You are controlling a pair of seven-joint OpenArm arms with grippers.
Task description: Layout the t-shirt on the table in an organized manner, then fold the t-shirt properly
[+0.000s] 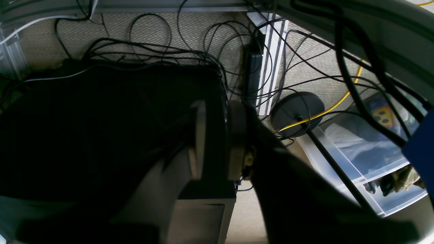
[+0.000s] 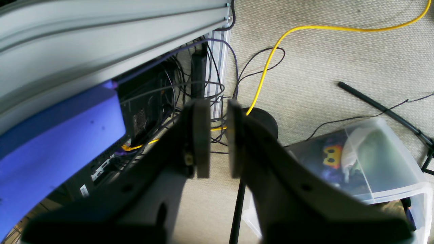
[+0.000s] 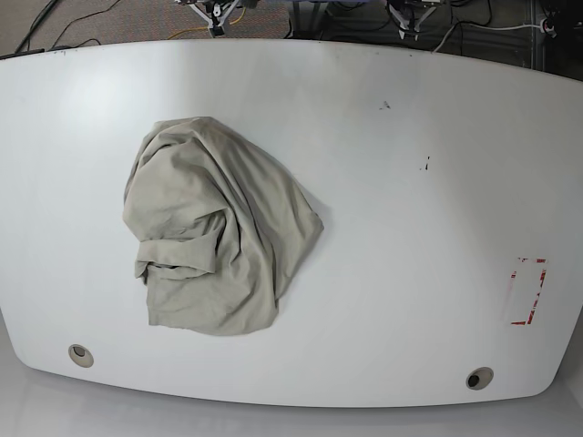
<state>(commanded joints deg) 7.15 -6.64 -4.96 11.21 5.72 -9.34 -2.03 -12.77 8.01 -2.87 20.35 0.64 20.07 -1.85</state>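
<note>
1. Left claw [image 1: 217,140]: dark two-finger claw, pads a narrow gap apart, nothing between them. It points at the carpet and a tangle of black cables [image 1: 162,51], so it's parked off the worktop, not staged for a grasp.
2. Right claw [image 2: 214,139]: same build, same narrow gap, empty. It hangs over beige carpet with a yellow cable [image 2: 271,57] and a clear plastic storage bin [image 2: 366,159] below. Also parked.
3. Neither arm shows over the worktop in the base view; only bits of hardware at its far edge.
4. The wrinkled beige-grey cotton t-shirt [image 3: 214,250] lies in a crumpled heap on the large white glossy worktop [image 3: 410,182], well to the shirt's far side from the small red tape rectangle [image 3: 528,291] and near the round grommet hole [image 3: 80,355].
5. Judgement: layout not started. The heap hides sleeves and hem, so the next move needs an edge picked out and pulled flat first.
</note>
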